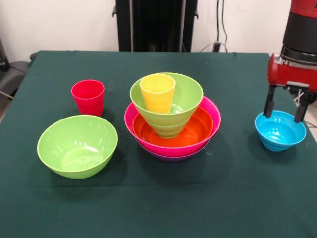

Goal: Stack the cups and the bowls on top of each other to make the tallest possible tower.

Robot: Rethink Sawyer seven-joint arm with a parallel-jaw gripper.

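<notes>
Now | gripper [286, 107] spread wide, straddling sky blue bowl's [280, 131] far rim, likely to grasp it | tower [172, 119] awaits, yellow cup [157, 92] topmost.

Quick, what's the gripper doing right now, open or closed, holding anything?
Gripper: open, holding nothing, its two fingers spread above the far rim of the sky blue bowl.

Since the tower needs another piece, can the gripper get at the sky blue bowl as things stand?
Probably yes. The gripper hangs open right above the sky blue bowl, its fingers straddling the far rim. Nothing stands between them, and the tower sits well aside.
</notes>
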